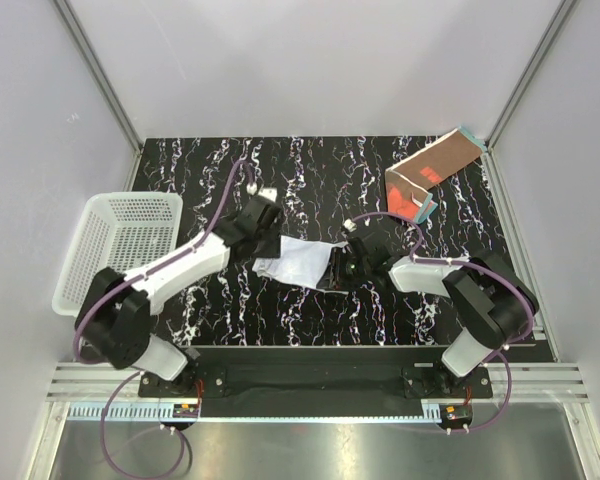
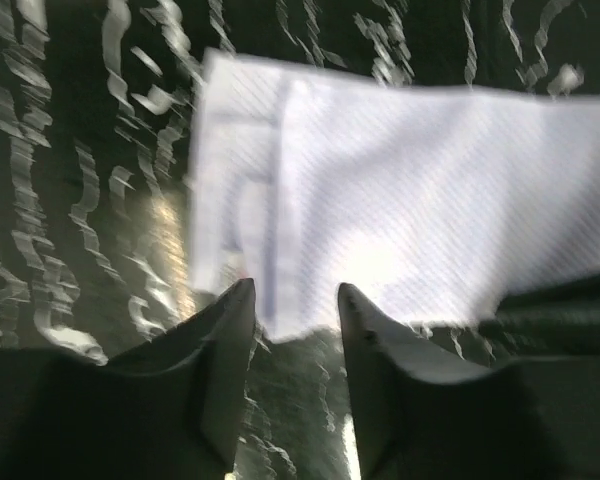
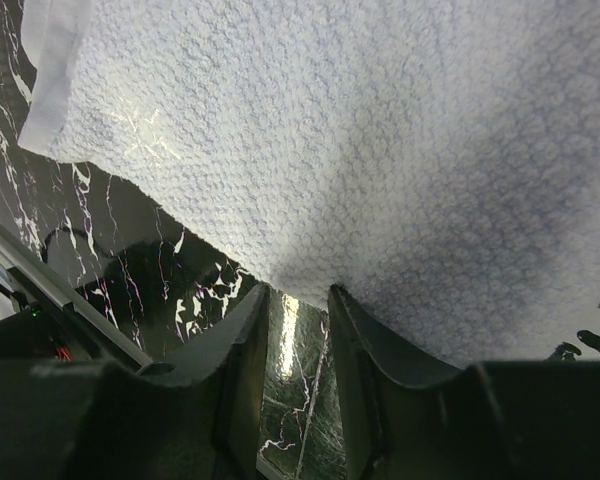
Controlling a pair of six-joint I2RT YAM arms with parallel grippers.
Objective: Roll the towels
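Observation:
A white towel (image 1: pixel 298 262) lies partly folded on the black marbled table (image 1: pixel 310 310), between both arms. My left gripper (image 1: pixel 268 243) is at its left end. In the left wrist view the towel (image 2: pixel 410 200) spreads ahead, and the left gripper (image 2: pixel 295 290) stands open with its tips at the near edge, the table showing through the gap. My right gripper (image 1: pixel 338 266) is at the towel's right end. In the right wrist view it (image 3: pixel 298 292) is open under the edge of the waffle-textured towel (image 3: pixel 380 140). The rust-brown towel (image 1: pixel 432 172), with a red patch and teal edge, lies at the back right.
A white perforated basket (image 1: pixel 120 245) stands at the table's left edge. Pale walls with metal frame rails (image 1: pixel 100 70) close in the back and both sides. The rust-brown towel leans against the right back corner.

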